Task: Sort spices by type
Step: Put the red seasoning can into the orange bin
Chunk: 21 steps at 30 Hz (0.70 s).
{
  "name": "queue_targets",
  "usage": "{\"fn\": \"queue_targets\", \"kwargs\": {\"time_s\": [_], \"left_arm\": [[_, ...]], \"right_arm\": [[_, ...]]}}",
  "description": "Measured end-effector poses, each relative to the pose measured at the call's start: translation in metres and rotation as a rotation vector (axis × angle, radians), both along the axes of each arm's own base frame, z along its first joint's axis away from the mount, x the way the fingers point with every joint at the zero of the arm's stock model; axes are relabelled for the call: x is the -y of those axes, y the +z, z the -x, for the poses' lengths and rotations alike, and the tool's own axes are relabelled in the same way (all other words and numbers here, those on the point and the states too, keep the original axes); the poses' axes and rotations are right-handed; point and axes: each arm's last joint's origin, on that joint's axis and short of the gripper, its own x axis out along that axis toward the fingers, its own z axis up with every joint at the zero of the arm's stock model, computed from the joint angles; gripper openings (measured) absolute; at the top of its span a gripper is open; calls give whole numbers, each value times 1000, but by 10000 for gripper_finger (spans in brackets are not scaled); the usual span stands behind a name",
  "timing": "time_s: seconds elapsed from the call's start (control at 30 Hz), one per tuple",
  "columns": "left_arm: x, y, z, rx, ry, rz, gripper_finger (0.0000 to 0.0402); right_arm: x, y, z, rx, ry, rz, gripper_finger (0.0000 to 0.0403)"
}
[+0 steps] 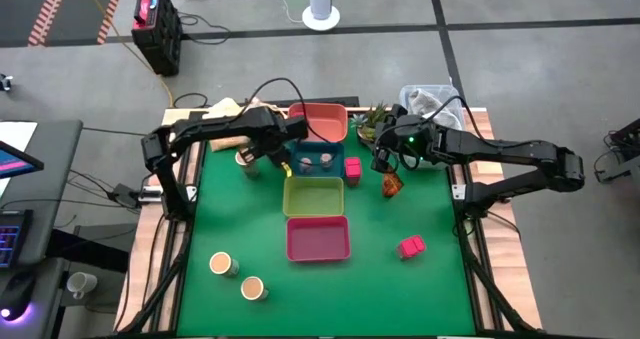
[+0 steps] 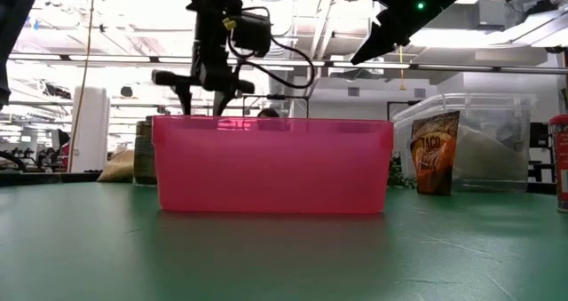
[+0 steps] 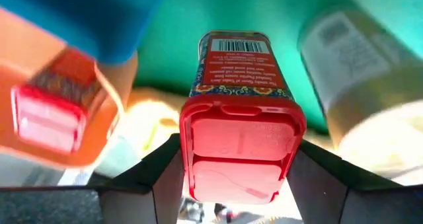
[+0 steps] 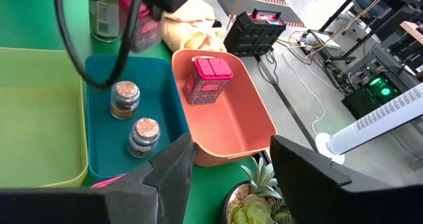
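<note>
My left gripper (image 3: 239, 184) is shut on a pink-red cube tin (image 3: 238, 85) and hangs above the table (image 1: 400, 289) by the blue tray's (image 1: 338, 151) left end (image 1: 272, 151). A second cube (image 4: 208, 78) stands in the orange tray (image 1: 322, 124). Two grey shaker jars (image 4: 125, 98) (image 4: 144, 135) stand in the blue tray. Two more cubes (image 1: 352, 167) (image 1: 410, 246) and the orange-brown packet (image 1: 391, 185) sit on the table. My right gripper (image 4: 231, 178) is open and empty, raised near the plant (image 1: 375, 122). My left gripper pinches the cube tin's red lid end (image 3: 241, 151) between its two fingers (image 3: 158, 178), one on each side. The fingers come from above, pointing down. The tin is lifted clear and hangs upright below them, its barcode end (image 3: 236, 47) lowest.
The yellow-green tray (image 1: 313, 196) and pink tray (image 1: 318, 238) lie in line nearer me. Tan-topped jars stand at the near left (image 1: 221, 264) (image 1: 253, 288) and beside my left gripper (image 1: 243, 159). A clear plastic box (image 1: 425, 99) sits at the far right corner.
</note>
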Motion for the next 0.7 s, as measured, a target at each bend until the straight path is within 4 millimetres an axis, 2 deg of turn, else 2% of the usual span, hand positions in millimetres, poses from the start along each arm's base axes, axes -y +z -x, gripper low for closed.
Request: {"fn": "queue_targets", "kwargs": {"time_s": [0.13, 0.37, 0.53, 0.7], "left_arm": [[-6, 21, -5, 94, 63, -48, 214], [-20, 57, -13, 427, 322, -9, 214], [-23, 67, -24, 669, 490, 55, 214], [-30, 68, -38, 896, 682, 70, 214]], "right_arm": [[0, 0, 0, 0, 0, 0, 235], [0, 0, 0, 1, 0, 0, 235], [0, 1, -1, 12, 0, 4, 235], [0, 1, -1, 13, 1, 7, 235]]}}
